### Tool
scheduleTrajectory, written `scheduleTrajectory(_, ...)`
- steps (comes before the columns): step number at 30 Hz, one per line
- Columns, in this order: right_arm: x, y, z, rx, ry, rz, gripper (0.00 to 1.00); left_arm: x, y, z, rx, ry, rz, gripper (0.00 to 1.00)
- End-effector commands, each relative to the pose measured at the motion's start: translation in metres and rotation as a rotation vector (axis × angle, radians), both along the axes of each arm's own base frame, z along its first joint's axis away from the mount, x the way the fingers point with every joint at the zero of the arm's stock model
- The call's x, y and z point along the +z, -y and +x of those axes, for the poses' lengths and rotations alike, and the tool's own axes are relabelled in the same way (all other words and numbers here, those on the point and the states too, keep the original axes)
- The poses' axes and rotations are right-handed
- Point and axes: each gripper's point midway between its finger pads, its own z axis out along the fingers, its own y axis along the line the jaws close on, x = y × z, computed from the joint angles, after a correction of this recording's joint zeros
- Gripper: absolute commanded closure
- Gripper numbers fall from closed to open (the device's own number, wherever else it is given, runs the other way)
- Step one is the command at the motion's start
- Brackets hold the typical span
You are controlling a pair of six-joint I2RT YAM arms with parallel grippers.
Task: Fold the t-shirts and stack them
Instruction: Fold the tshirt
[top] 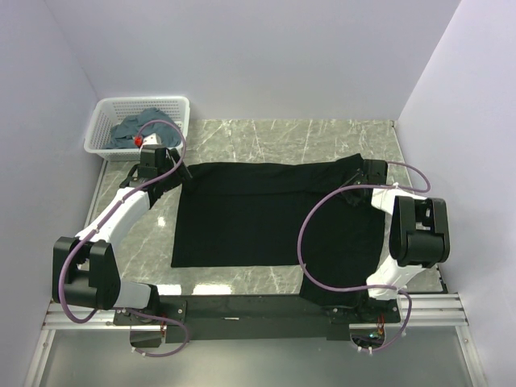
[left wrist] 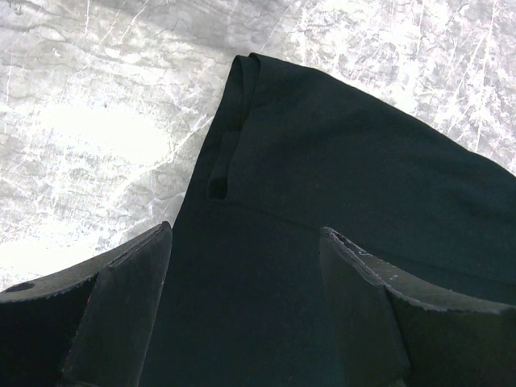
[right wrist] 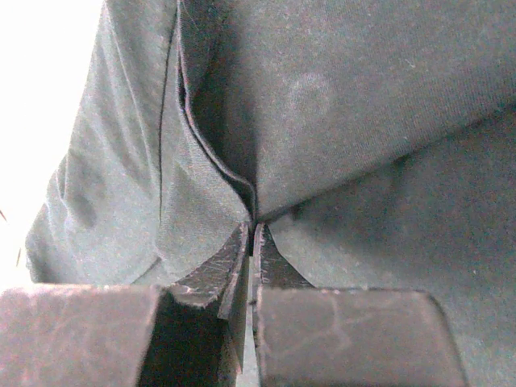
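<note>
A large black t-shirt (top: 266, 218) lies spread flat on the marble table (top: 322, 133). My left gripper (top: 172, 173) is at the shirt's far left corner. In the left wrist view it (left wrist: 246, 234) stands open, its fingers straddling the black cloth (left wrist: 347, 161) beside the folded hem. My right gripper (top: 359, 181) is at the far right corner. In the right wrist view it (right wrist: 252, 227) is shut, with a fold of the shirt (right wrist: 363, 97) pinched at its tips. Slate blue-grey t-shirts (top: 145, 129) lie bunched in the basket.
A white lattice basket (top: 105, 121) stands at the back left corner of the table. Pale walls close in on the left, back and right. The shirt's right part hangs over the near edge by the right arm's base (top: 387, 282).
</note>
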Motion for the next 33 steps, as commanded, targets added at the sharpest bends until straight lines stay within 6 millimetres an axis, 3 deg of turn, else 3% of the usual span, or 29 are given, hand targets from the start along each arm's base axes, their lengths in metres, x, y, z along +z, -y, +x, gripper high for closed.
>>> scheduleTrajectory(1, 0.026, 0.003, 0.006, 0.003, 0.042, -0.019, 0.98, 0.022, 0.003, 0.009, -0.019, 0.055, 0.006, 0.2)
scheduleTrajectory(11, 0.03, 0.0, -0.018, 0.015, -0.028, -0.014, 0.97, 0.024, 0.002, 0.009, -0.018, 0.057, 0.006, 0.2)
scheduleTrajectory(19, 0.038, -0.016, -0.054, 0.057, -0.085, 0.015, 0.98, 0.024, 0.002, 0.008, -0.018, 0.054, 0.007, 0.2)
scheduleTrajectory(26, 0.015, -0.049, -0.098, 0.096, -0.174, 0.051, 0.97, 0.025, 0.003, 0.009, -0.02, 0.052, 0.005, 0.2)
scheduleTrajectory(30, 0.004, -0.065, -0.112, 0.104, -0.192, 0.074, 0.96, 0.024, 0.003, 0.008, -0.024, 0.049, 0.005, 0.2)
scheduleTrajectory(33, -0.003, -0.073, -0.119, 0.13, -0.216, 0.078, 0.81, 0.023, 0.004, 0.008, -0.026, 0.044, 0.004, 0.2)
